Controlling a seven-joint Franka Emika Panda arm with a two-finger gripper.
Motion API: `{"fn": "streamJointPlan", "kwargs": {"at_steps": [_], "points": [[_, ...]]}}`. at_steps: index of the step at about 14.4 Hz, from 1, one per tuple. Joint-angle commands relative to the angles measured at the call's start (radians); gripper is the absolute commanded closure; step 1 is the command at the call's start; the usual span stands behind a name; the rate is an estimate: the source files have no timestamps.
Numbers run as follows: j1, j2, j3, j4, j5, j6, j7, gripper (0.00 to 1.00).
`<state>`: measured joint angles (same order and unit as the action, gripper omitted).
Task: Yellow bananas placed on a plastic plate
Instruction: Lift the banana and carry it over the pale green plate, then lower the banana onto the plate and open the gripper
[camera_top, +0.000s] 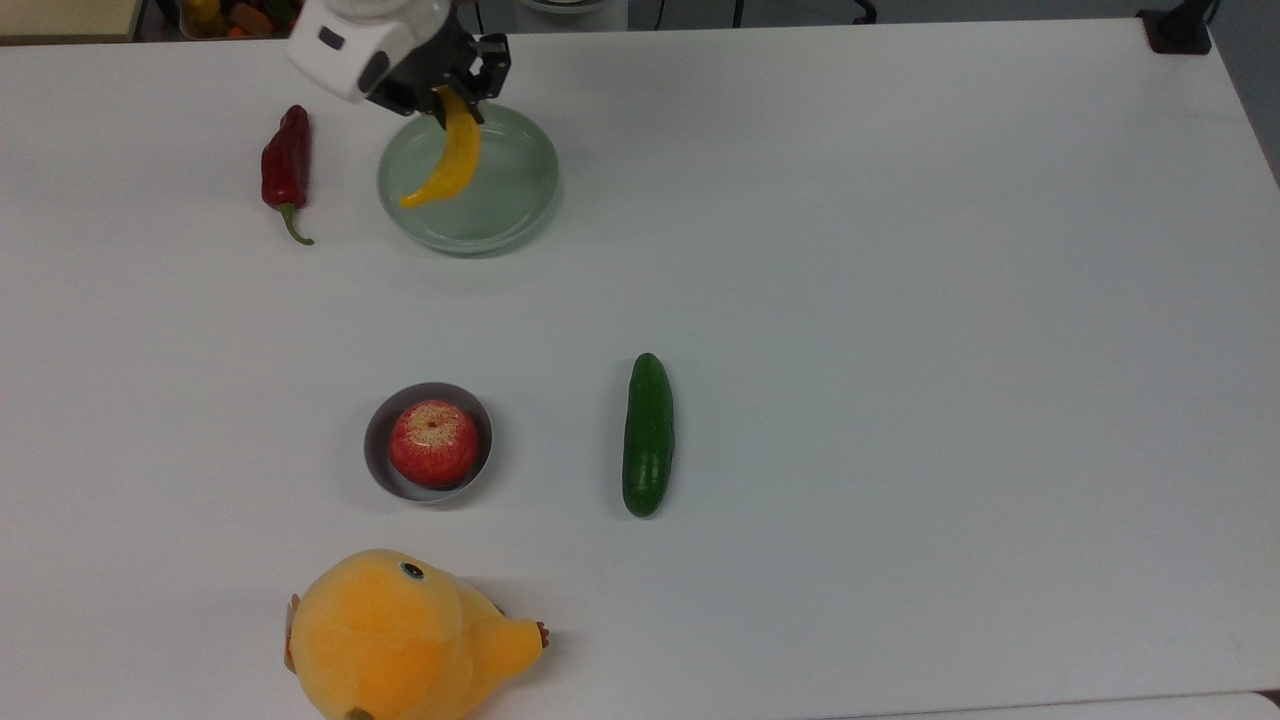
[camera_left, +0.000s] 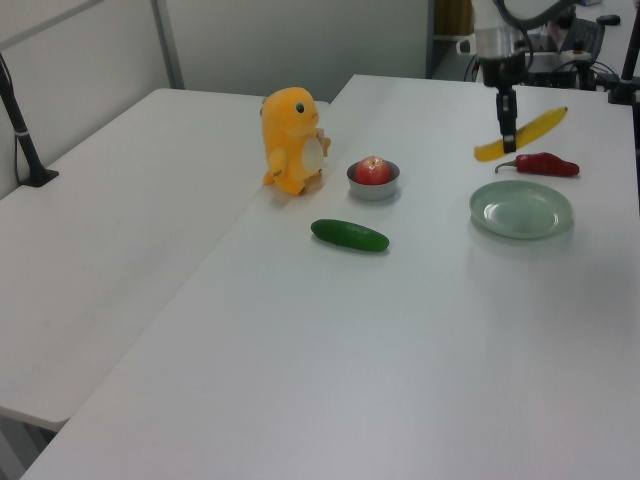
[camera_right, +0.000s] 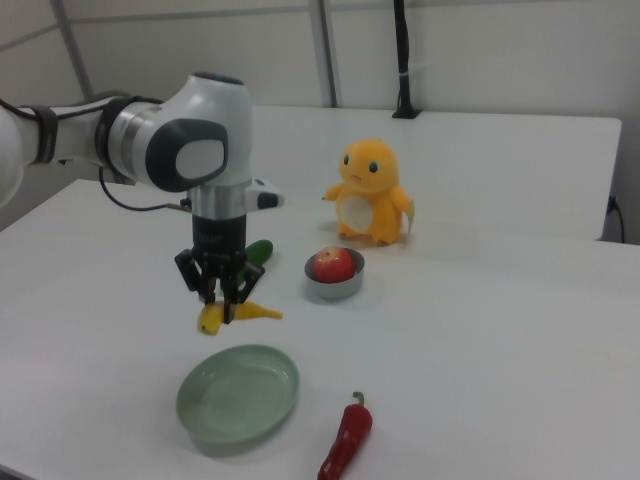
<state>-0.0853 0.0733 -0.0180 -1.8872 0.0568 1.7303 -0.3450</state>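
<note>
White table – gripper pinching banana above plate, long axis slanting top-view-left.

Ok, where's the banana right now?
The banana hangs in the gripper, in the air above the mint-green plate near the top view's upper left, right of the red chili.

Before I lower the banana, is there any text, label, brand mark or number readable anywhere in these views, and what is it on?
None: no word, number, label or brand mark can be read.
The banana held in the gripper, the plate, red chili pepper, cucumber, apple in its grey bowl, and plush toy all show plain surfaces.
</note>
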Motion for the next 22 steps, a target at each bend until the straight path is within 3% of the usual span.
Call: {"fn": "streamJointPlan", "kwargs": {"at_steps": [1,7,9,10,12,13,15,19,22], "points": [[0.016,-0.035,-0.002,-0.125,0.012,0.034,0.003,0.94],[0.027,-0.012,0.009,-0.323,-0.005,0.370,0.081,0.95],[0.022,0.017,0.009,-0.333,-0.005,0.411,0.083,0.95],[0.016,0.016,0.009,-0.329,-0.005,0.410,0.098,0.90],[0.015,0.011,0.009,-0.325,-0.005,0.405,0.103,0.47],[0.015,0.011,0.009,-0.325,-0.005,0.403,0.104,0.30],[0.015,0.002,0.009,-0.323,-0.005,0.388,0.113,0.13],[0.021,-0.021,0.009,-0.268,-0.003,0.301,0.135,0.00],[0.027,-0.044,0.016,-0.176,0.001,0.174,0.135,0.00]]}}
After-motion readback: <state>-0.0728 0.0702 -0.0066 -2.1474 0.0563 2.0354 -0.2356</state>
